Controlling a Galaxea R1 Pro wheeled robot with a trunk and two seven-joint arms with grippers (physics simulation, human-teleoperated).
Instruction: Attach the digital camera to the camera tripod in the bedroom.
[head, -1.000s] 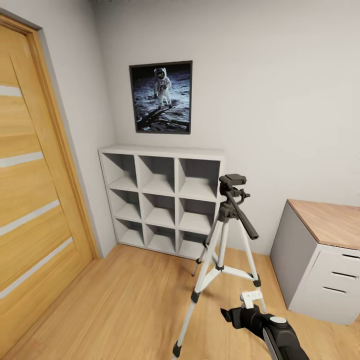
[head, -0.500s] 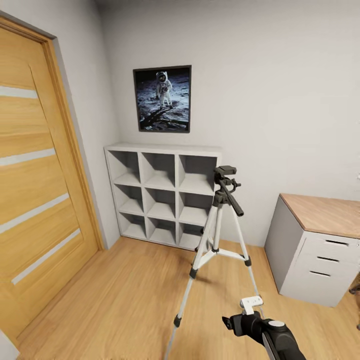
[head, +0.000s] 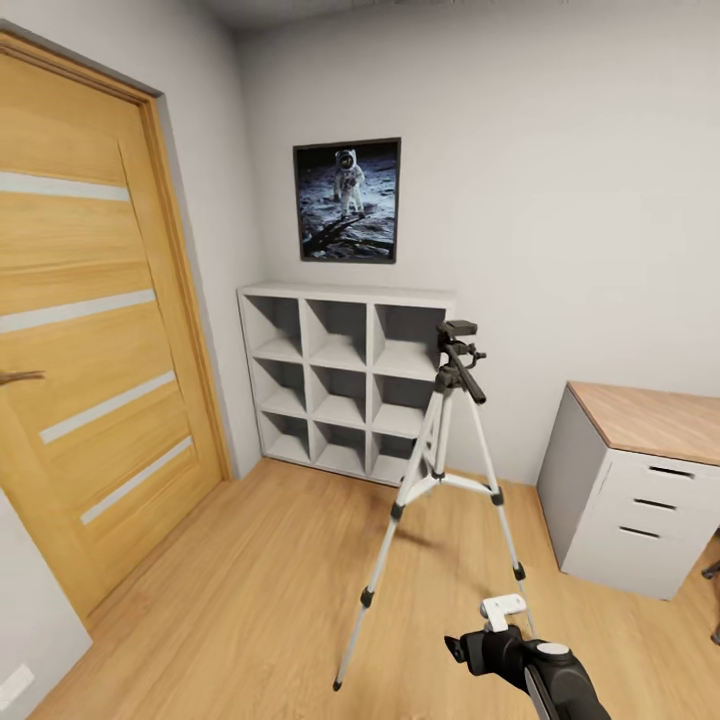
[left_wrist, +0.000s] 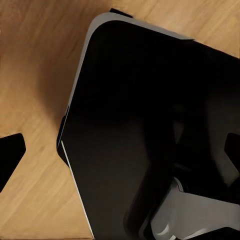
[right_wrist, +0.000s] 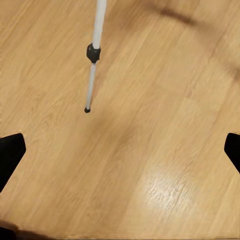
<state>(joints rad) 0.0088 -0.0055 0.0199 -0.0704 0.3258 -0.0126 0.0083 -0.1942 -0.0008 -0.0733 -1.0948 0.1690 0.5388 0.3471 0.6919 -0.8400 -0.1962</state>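
Observation:
The camera tripod (head: 447, 385) stands on the bedroom's wood-plank floor (head: 250, 580) in front of a white cube shelf (head: 345, 375). Its silver legs are spread and its black head carries nothing. One tripod leg (right_wrist: 93, 52) with a black foot crosses the right wrist view. My right gripper (right_wrist: 120, 150) hangs open over bare floor, low and to the right of the tripod's near leg; its arm (head: 540, 665) enters the head view at the lower right. My left gripper (left_wrist: 120, 150) is open above the robot's own black body (left_wrist: 140, 125). The digital camera is out of view.
A wooden door (head: 90, 340) fills the left wall. An astronaut poster (head: 347, 200) hangs above the shelf. A white drawer desk with a wooden top (head: 640, 470) stands to the right of the tripod. Open floor lies between the door and the tripod.
The whole view has pulled back and swung a little left, so the tripod, shelf and desk look smaller and more of the door shows. My right arm keeps its place in the picture.

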